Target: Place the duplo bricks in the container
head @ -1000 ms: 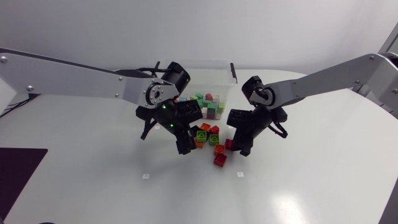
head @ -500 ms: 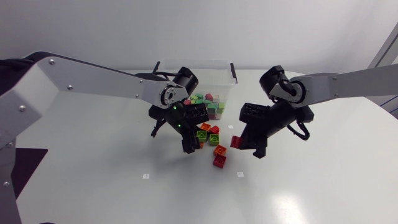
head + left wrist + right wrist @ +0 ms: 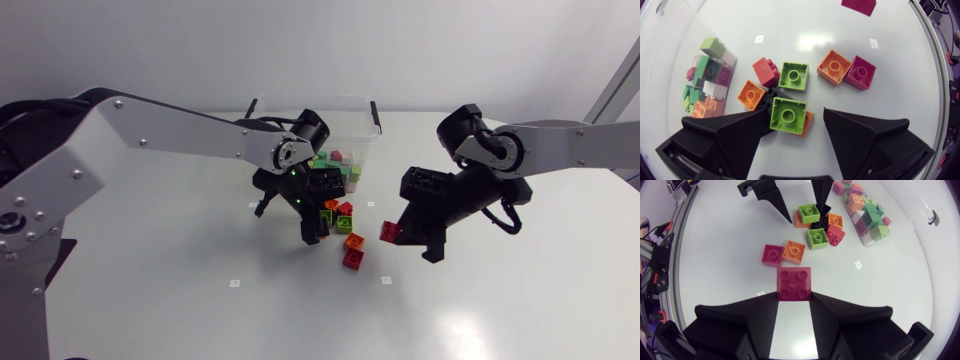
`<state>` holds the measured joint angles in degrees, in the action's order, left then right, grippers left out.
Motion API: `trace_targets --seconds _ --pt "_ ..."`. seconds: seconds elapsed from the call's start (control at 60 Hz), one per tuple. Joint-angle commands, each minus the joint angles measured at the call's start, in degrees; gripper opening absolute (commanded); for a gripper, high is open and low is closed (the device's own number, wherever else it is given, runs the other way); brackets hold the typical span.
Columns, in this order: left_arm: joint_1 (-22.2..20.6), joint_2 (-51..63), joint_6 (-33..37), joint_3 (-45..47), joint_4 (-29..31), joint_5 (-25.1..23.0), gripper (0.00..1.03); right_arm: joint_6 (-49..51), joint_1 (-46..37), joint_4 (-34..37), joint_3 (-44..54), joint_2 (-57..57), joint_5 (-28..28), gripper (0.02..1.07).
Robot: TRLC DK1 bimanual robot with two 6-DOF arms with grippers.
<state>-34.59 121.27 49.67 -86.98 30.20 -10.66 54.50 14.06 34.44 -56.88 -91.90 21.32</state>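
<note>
Several duplo bricks lie in a loose pile on the white table (image 3: 200, 300). A green brick (image 3: 788, 114) sits stacked on an orange one, and my left gripper (image 3: 795, 111) (image 3: 320, 222) stands open astride it; one finger is close beside it, the other apart. Around it lie a second green brick (image 3: 793, 76), a red brick (image 3: 765, 71), orange bricks (image 3: 750, 94) (image 3: 833, 66) and a magenta one (image 3: 860, 72). My right gripper (image 3: 794, 297) (image 3: 396, 236) is shut on a magenta brick (image 3: 794, 283) (image 3: 389, 233), held above the table to the right of the pile. The clear container (image 3: 370, 112) behind the pile holds several bricks.
The container's front wall (image 3: 670, 65) stands close beside my left gripper. Small white markers (image 3: 234, 283) (image 3: 385, 280) lie on the table in front of the pile. Only my left gripper is over the pile; my right is apart, to its right.
My right gripper has shut on the magenta brick, lifted it from the pile and carried it right. My left gripper has moved in over the pile, its fingers narrowing around the green brick.
</note>
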Motion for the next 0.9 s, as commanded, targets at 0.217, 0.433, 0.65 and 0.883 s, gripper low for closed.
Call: trace_targets --seconds 0.217,0.433,0.65,0.883 --pt "-0.4 1.4 3.5 -0.2 1.2 -0.5 0.19 -0.6 -1.6 5.0 -6.9 4.0 2.5 0.35" --pt "0.3 -2.4 3.3 3.1 1.2 -0.6 0.14 -5.7 -1.3 4.0 -13.1 2.8 2.8 0.35" --pt "0.9 -9.2 2.7 8.7 1.1 -0.8 0.14 -12.0 0.0 1.0 -19.7 -1.2 2.5 0.35" --pt "1.3 -17.8 0.8 14.3 1.0 -0.9 0.14 -19.2 0.8 -1.1 -29.5 -8.5 1.9 0.35"
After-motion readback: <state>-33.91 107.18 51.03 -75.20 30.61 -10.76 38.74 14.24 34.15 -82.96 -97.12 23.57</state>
